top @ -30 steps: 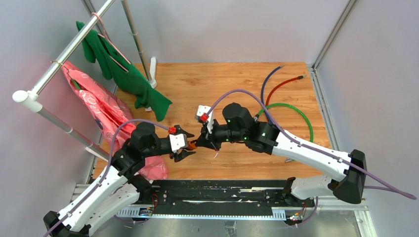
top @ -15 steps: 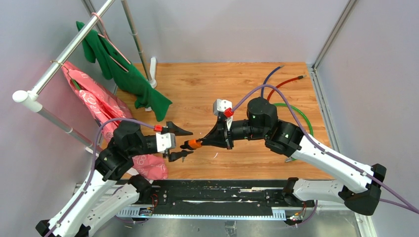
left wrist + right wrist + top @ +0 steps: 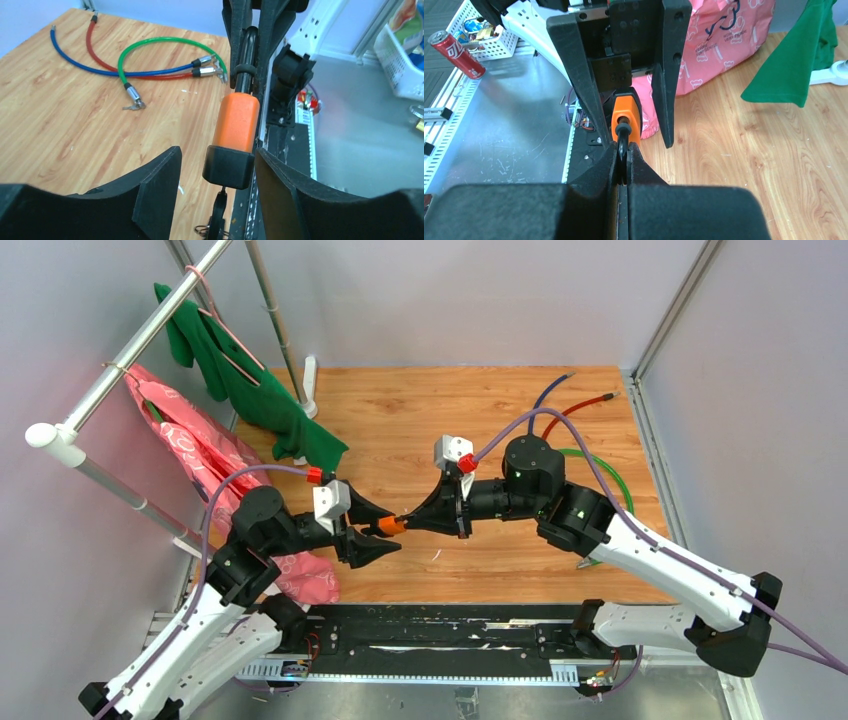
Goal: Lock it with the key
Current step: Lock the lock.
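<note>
An orange padlock (image 3: 391, 527) with a black base (image 3: 229, 166) hangs in the air between the two arms. My right gripper (image 3: 624, 150) is shut on its black shackle (image 3: 623, 135). A dark key (image 3: 218, 210) with a small ring sticks out of the base. My left gripper (image 3: 217, 155) is open, one finger (image 3: 155, 185) on each side of the base and key, with a gap on both sides. From above, the left gripper (image 3: 385, 530) faces the right gripper (image 3: 412, 523) over the wooden table (image 3: 480, 410).
Green (image 3: 165, 42), blue (image 3: 75, 55) and red (image 3: 107, 60) cable locks lie on the far right of the table, a small key (image 3: 136, 104) beside them. A rack (image 3: 130, 350) with a green garment (image 3: 250, 390) and a pink bag (image 3: 215, 470) stands at left.
The left gripper has turned and moved in so that its open fingers now flank the padlock's base. The right arm has moved up with the padlock and is still moving slowly.
</note>
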Robot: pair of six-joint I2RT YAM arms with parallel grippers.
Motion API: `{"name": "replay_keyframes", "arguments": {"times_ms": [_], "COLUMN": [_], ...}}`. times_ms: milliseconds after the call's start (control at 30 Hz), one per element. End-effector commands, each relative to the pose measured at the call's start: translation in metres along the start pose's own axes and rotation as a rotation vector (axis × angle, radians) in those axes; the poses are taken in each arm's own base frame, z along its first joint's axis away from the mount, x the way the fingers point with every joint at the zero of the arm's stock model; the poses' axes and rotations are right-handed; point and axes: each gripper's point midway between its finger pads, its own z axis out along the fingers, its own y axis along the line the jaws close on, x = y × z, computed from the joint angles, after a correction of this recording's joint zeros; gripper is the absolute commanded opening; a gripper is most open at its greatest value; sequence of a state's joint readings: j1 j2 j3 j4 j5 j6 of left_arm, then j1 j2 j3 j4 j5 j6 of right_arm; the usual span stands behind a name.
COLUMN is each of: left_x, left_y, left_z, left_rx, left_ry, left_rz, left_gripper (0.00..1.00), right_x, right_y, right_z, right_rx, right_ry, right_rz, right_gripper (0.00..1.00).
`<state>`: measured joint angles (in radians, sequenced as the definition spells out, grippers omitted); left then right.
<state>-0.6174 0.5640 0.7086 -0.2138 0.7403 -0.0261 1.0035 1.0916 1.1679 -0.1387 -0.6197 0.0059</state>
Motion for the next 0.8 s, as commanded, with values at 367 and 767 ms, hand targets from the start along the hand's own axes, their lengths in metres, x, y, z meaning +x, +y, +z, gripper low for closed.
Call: {"name": "replay_keyframes", "arguments": {"times_ms": [367, 767], "left_x": [-0.042, -0.034], "left_y": [-0.002, -0.005], "left_z": [-0.012, -0.007], "left_rx": [-0.053, -0.02], "left_ry": [-0.141, -0.13], "left_rz": [0.059, 0.012], "left_gripper": [0.59, 0.01], "right_x": [-0.03, -0.039], "right_y": [-0.005, -0.004], "right_z": [-0.012, -0.014], "right_rx": [0.033, 0.033], "right_ry": [-0.126, -0.161], "right_rz": [-0.041, -0.059], "right_gripper": [0.0, 0.0]}}
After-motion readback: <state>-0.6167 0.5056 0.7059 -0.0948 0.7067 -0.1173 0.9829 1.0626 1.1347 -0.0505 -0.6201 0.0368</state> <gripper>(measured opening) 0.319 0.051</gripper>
